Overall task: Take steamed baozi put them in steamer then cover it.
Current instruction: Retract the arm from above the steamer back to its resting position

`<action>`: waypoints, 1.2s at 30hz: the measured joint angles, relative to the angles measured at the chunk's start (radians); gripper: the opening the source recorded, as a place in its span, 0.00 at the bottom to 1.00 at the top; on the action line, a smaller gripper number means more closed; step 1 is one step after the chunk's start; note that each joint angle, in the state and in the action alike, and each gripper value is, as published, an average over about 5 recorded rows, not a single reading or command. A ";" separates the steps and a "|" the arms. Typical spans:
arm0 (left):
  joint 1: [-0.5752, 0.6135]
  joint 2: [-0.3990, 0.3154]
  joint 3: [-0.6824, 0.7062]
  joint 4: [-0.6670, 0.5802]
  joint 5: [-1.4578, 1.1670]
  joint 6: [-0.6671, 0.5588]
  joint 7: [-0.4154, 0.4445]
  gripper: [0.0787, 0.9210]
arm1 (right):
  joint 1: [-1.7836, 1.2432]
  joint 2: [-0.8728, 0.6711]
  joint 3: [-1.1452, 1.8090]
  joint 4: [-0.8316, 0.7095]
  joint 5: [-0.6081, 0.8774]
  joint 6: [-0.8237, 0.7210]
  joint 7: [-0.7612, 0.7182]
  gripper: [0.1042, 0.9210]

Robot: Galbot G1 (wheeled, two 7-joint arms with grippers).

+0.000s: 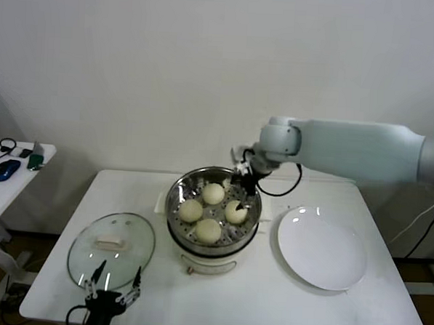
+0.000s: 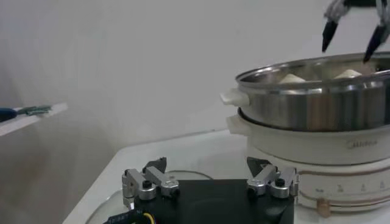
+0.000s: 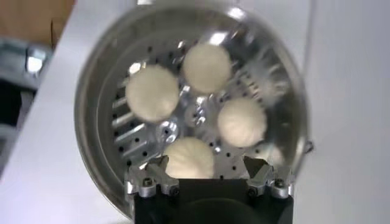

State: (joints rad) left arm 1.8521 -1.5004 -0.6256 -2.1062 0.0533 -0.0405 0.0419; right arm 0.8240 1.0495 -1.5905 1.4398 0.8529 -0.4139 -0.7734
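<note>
With four cream-white round buns loaded, lift the released right claw clear before the released left claw, lower left, grasps the clear glass lid.

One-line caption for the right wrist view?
Open right pincer above four baozi in the steamer.

The right arm reaches in from the robot's right side, its pale forearm level and its wrist bent downward over the far right part of the steamer. The right gripper points down into the steamer's opening with its dark fingers spread apart and nothing between them, their tips just above the rim. The left arm is low at the near edge of the surface, to the left of the steamer. The left gripper points away from the robot, fingers apart and empty.
</note>
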 measured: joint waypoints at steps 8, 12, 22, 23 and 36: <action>-0.020 0.018 -0.003 -0.016 -0.009 0.013 0.001 0.88 | -0.086 -0.167 0.219 0.051 0.111 -0.014 0.184 0.88; -0.040 0.025 -0.009 -0.013 -0.010 0.016 0.008 0.88 | -0.249 -0.276 0.426 0.084 0.113 0.012 0.329 0.88; -0.092 0.050 -0.005 0.011 -0.015 -0.011 0.024 0.88 | -0.868 -0.492 1.058 0.177 0.019 0.147 0.553 0.88; -0.098 0.053 -0.006 0.015 -0.013 -0.014 0.025 0.88 | -0.934 -0.493 1.124 0.184 0.003 0.165 0.564 0.88; -0.146 0.089 -0.018 0.061 0.033 -0.069 0.010 0.88 | -1.787 -0.276 1.898 0.208 -0.178 0.483 0.596 0.88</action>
State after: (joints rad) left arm 1.7057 -1.4110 -0.6438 -2.0451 0.0859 -0.1097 0.0516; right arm -0.9635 0.7734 0.3079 1.6478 0.6746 0.0695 -0.1770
